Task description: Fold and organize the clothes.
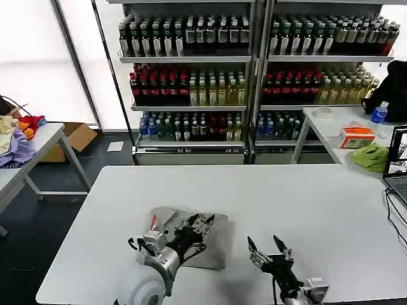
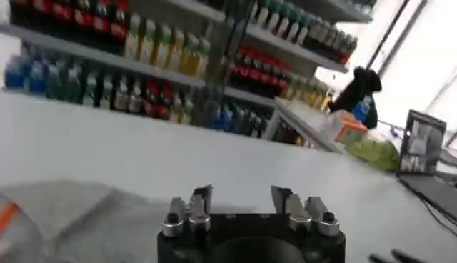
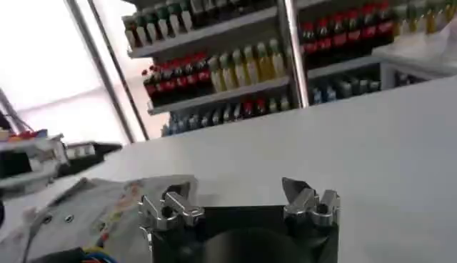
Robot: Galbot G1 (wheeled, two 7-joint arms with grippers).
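A light grey shirt [image 1: 213, 246], folded into a small rectangle, lies on the white table [image 1: 305, 197] near its front edge. An orange placket edge shows at the shirt's left corner. My left gripper [image 1: 202, 222] hovers over the shirt's far part, open with nothing between its fingers [image 2: 241, 199]. In the left wrist view the grey cloth [image 2: 64, 214] spreads out beside the gripper. My right gripper [image 1: 267, 245] stands open just right of the shirt, above bare table. Its wrist view has the gripper [image 3: 232, 193] empty, with the shirt [image 3: 93, 207] off to one side.
Bottle shelves [image 1: 191, 76] stand behind the table. A side table at the right carries a green cloth [image 1: 371, 155], an orange box [image 1: 356, 136] and a laptop [image 1: 397, 162]. Another table at the left holds a lilac and red cloth heap [image 1: 19, 136]. A cardboard box [image 1: 76, 136] sits on the floor.
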